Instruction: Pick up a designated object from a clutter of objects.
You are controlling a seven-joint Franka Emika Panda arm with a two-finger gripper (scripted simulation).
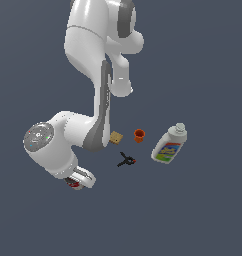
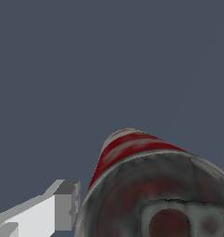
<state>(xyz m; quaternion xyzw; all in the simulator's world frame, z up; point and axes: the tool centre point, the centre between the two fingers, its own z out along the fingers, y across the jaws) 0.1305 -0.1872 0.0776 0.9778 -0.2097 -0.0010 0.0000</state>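
The hand [image 1: 75, 183] is hanging low over the red-white can [image 2: 146, 185], which is filling the wrist view beside 1 finger [image 2: 63, 206]; whether it is clenching is unclear. Lifting is seemingly remaining, well apart from the white bottle [image 1: 169, 146]

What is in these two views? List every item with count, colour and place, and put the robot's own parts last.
can: one, red and white with a dark grey metal end, right up against the wrist camera beside a finger; in the exterior view only a red bit shows under the hand
cracker: one, tan, square, beside the arm
cup: one, orange, between cracker and bottle
clamp: one, black with a red tip, below the cracker in the exterior view
bottle: one, white with a blue-yellow label, lying at the exterior view's right
arm: one, white and grey
gripper: one, white; one finger visible in the wrist view, grip unclear
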